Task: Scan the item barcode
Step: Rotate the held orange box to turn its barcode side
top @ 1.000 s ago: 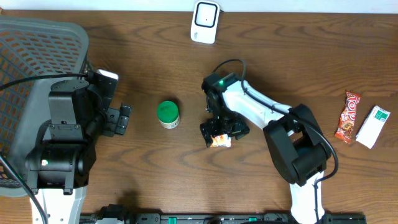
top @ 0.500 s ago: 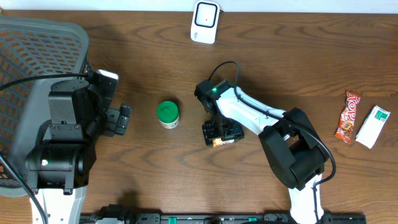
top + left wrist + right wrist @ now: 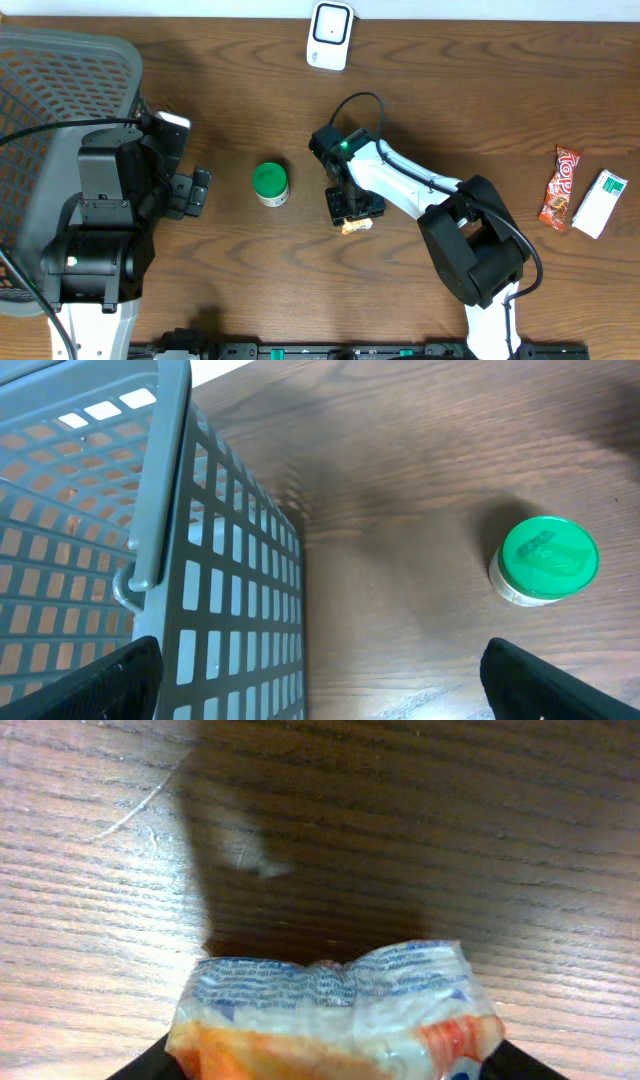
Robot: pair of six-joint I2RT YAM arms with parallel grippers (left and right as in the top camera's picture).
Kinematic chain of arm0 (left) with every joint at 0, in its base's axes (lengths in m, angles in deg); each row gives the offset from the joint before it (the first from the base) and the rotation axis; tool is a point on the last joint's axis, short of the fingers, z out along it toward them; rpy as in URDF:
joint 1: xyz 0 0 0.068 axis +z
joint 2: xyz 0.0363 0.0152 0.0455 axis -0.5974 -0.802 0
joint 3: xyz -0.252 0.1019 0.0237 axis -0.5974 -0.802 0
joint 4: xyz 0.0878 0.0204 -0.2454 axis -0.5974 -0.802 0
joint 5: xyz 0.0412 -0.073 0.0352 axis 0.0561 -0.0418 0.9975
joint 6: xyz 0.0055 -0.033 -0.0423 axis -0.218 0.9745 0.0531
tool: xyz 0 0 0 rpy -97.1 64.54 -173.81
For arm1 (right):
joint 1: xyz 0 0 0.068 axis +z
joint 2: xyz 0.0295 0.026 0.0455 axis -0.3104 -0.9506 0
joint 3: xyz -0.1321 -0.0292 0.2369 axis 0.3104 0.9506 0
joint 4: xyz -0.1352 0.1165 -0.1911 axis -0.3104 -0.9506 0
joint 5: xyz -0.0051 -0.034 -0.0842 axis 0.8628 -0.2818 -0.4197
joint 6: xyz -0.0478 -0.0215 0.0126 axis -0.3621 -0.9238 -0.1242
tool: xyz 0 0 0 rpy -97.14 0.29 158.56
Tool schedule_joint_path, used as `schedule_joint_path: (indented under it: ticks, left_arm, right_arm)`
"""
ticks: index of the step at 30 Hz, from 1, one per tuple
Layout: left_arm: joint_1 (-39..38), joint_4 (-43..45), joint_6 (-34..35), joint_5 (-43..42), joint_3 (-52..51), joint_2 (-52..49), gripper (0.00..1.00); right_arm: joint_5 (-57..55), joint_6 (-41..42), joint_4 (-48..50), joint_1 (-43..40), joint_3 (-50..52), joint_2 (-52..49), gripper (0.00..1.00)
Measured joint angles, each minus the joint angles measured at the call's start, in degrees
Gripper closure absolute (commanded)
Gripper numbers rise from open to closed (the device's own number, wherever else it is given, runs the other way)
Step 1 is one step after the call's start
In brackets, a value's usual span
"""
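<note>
snack packet (image 3: 330, 1005) blue print too blurry to read | right gripper (image 3: 335, 1065) jaws pinching its sides | left gripper (image 3: 320, 685) jaws gaping, empty

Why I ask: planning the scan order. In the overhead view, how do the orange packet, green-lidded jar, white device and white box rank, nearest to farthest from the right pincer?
From the right pincer:
1. Orange packet, right at its tips.
2. Green-lidded jar, to the left.
3. White device, at the view's top edge.
4. White box, far right.
</note>
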State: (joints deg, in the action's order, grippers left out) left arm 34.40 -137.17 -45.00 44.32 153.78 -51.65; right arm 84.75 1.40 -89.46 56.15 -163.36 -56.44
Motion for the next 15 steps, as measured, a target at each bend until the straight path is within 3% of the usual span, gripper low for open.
schedule_joint_path:
  ticks: [8, 15]
  left_arm:
    - [0.0, 0.0, 0.0, 0.0, 0.0, 0.0, 0.01]
    - [0.0, 0.0, 0.0, 0.0, 0.0, 0.0, 0.01]
  right_arm:
    - [-0.9, -0.9, -9.0, 0.0, -0.6, -0.9, 0.41]
    - [3.4, -1.5, -20.2, -0.2, -7.5, -2.3, 0.4]
